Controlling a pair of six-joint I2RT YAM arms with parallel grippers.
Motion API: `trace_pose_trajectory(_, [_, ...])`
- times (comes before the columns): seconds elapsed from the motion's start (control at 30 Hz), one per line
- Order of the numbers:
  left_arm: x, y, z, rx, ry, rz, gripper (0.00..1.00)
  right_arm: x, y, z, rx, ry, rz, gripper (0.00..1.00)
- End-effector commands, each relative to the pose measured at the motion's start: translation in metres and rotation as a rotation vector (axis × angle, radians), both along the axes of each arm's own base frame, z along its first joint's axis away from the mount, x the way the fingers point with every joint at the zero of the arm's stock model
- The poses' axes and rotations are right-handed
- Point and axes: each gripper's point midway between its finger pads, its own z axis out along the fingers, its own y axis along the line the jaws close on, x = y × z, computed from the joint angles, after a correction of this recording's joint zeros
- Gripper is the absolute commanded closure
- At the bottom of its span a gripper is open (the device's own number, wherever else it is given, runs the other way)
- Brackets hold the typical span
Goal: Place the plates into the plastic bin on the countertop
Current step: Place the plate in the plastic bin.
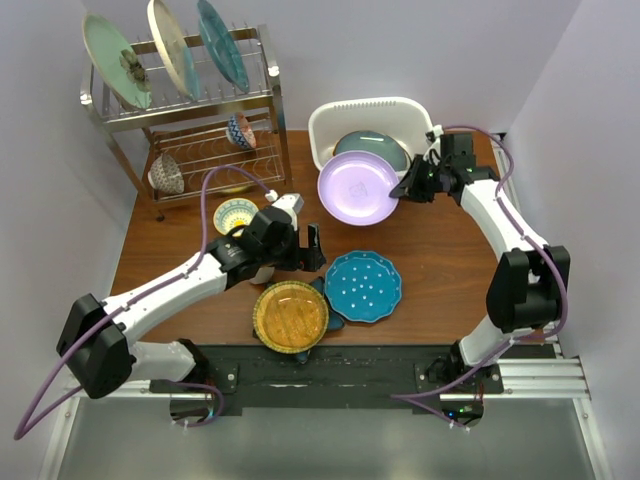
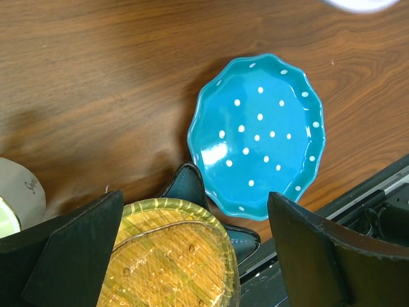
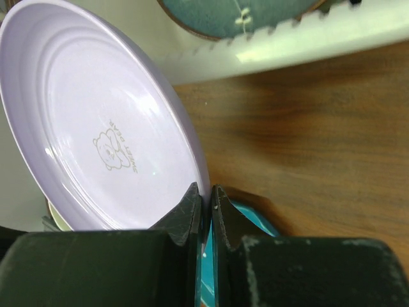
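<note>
From above, my right pincer grips the lavender plate by its right edge. The plate is tilted and overlaps the near rim of the plastic bin, partly above the countertop. A dark teal plate already lies inside the bin. My left pincer hovers above the wood, just behind the amber plate and just left of the blue dotted plate. The wire rack stands at the far left corner.

Through my left wrist camera, the left pincer is spread wide and holds nothing. The blue dotted plate lies flat beyond my fingers, nearer the right one. The amber plate sits below, between the fingers, on top of the star-shaped plate, whose points stick out. The white mug shows at the left edge.

Through my right wrist camera, the right pincer is nearly closed, pinching the rim of the lavender plate, which rises up and away to the left. The wall of the bin runs beyond it, with the dark teal plate inside.
</note>
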Motion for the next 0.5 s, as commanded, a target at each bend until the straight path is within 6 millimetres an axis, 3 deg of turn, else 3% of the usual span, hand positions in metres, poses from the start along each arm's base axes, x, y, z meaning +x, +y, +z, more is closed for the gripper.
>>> trace_pose_trajectory(0.0, [0.008, -0.006, 0.008, -0.033, -0.035, -0.014, 0.0, 0.032, 0.012, 0.043, 0.071, -0.115, -0.009, 1.0])
trace_pose_trajectory(0.23, [0.007, -0.006, 0.005, -0.034, -0.035, -0.018, 0.0, 0.071, 0.016, 0.059, 0.098, -0.155, -0.034, 1.0])
trace_pose_trajectory(0.47, [0.003, -0.007, 0.0, -0.037, -0.017, -0.032, 0.0, 0.095, 0.017, 0.058, 0.094, -0.146, -0.042, 1.0])
